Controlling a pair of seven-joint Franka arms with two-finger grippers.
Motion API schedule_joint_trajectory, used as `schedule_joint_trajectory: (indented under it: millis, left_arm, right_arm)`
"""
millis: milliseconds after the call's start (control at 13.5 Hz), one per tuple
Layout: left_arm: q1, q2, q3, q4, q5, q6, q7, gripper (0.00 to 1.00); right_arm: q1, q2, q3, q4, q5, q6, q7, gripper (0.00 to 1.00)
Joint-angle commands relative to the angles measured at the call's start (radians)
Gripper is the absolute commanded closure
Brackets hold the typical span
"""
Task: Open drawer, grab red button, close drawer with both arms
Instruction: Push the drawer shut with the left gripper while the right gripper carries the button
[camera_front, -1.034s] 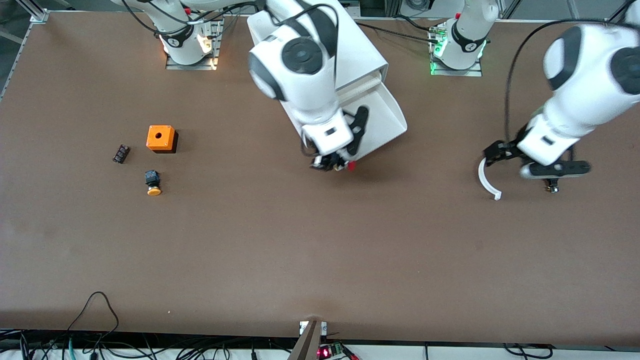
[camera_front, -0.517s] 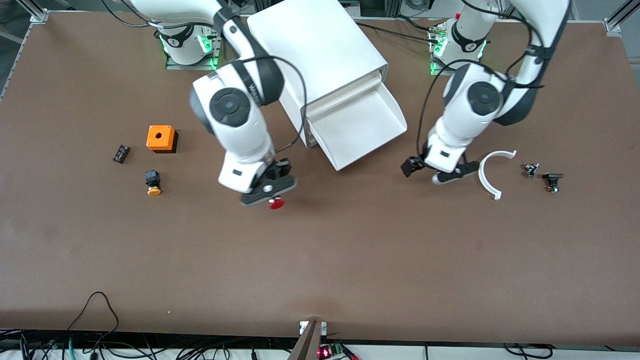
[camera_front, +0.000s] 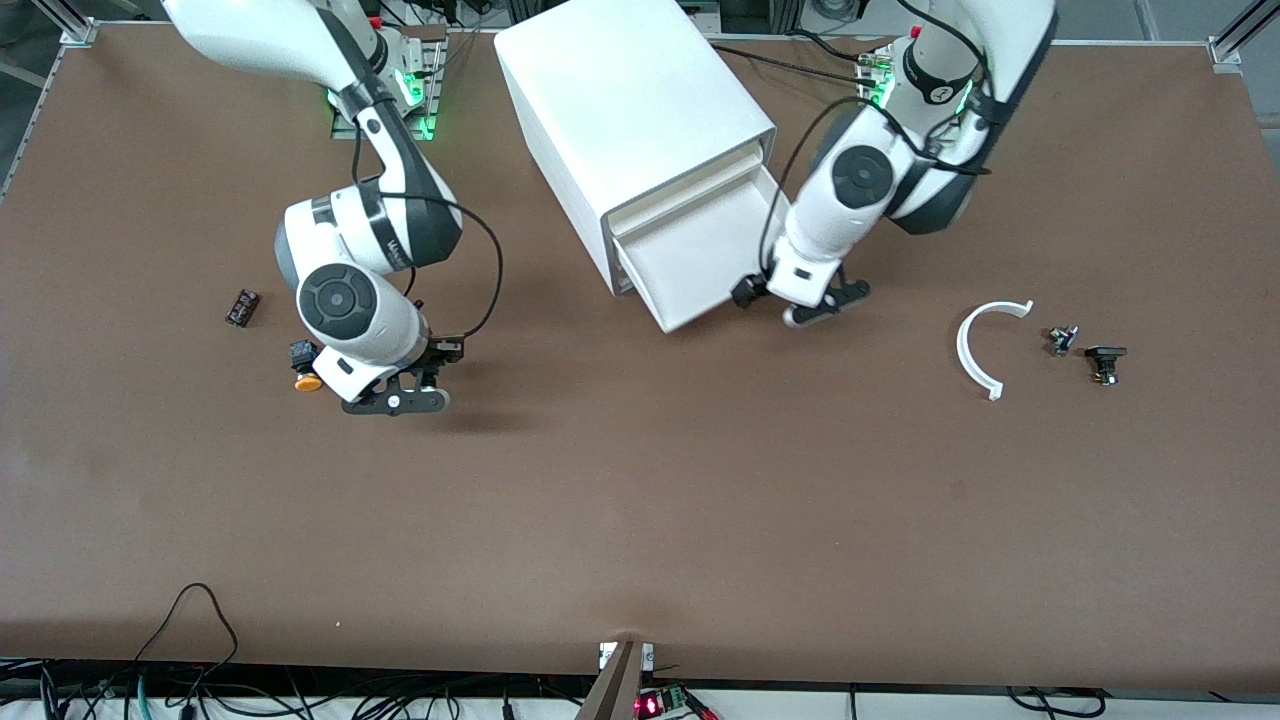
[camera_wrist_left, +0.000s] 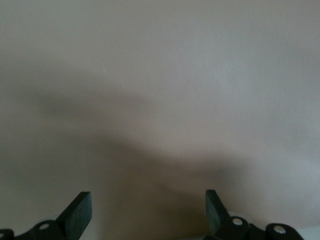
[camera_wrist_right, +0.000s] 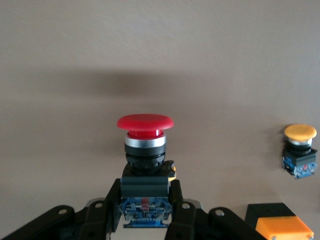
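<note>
Right gripper (camera_wrist_right: 145, 212): we're clamping the button (camera_wrist_right: 145, 150) by its black body, red cap pointing away from our wrist. In the front view our own arm is hiding the button.

Right gripper spot (camera_front: 398, 398): we're hanging low over bare table toward the right arm's end.

Just beside the right gripper: the yellow-capped button (camera_front: 305, 365) is sitting on the table, and it's showing up off to one side in the right wrist view (camera_wrist_right: 299, 150). The orange cube (camera_wrist_right: 283, 229) is peeking in at the edge of that view too.

A bit further out: a small black part (camera_front: 241, 307) is lying on the table, apart from the yellow-capped button.

Left gripper (camera_front: 812, 300): our jaws are standing wide apart with nothing between them.

Left gripper spot: we're sitting right at the front edge of the drawer (camera_front: 690, 265), and the left wrist view is filling up with a plain pale surface between our fingers (camera_wrist_left: 77, 215).

Drawer: it's sticking out of the white cabinet (camera_front: 630, 110), still pulled open.

Further from the left gripper: a white curved piece (camera_front: 975, 355) and two small dark parts (camera_front: 1085, 350) are lying toward the left arm's end.
</note>
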Motion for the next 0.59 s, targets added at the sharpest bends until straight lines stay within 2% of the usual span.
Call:
schedule_joint_trajectory:
  millis: [0, 148, 221, 369, 517]
  left_arm:
    - [0.000, -0.033, -0.118, -0.034, -0.027, -0.051, -0.050, 0.00]
    - [0.000, -0.033, -0.193, -0.049, -0.033, -0.063, -0.076, 0.00]
    - [0.000, -0.038, -0.201, -0.054, -0.034, -0.066, -0.094, 0.00]
    - [0.006, -0.044, -0.199, -0.051, -0.034, -0.066, -0.079, 0.00]
    - [0.038, -0.055, -0.147, -0.040, -0.033, -0.065, 0.017, 0.00]
  right_arm:
    - [-0.007, -0.042, 0.016, -0.077, -0.016, 0.025, 0.042, 0.79]
    - [-0.033, -0.048, 0.007, -0.160, -0.020, 0.098, 0.036, 0.79]
    - [-0.046, -0.048, -0.005, -0.208, -0.022, 0.159, 0.025, 0.79]
    - [-0.072, -0.037, -0.019, -0.319, -0.025, 0.337, -0.039, 0.79]
    - [-0.085, -0.033, -0.036, -0.390, -0.025, 0.450, -0.093, 0.79]
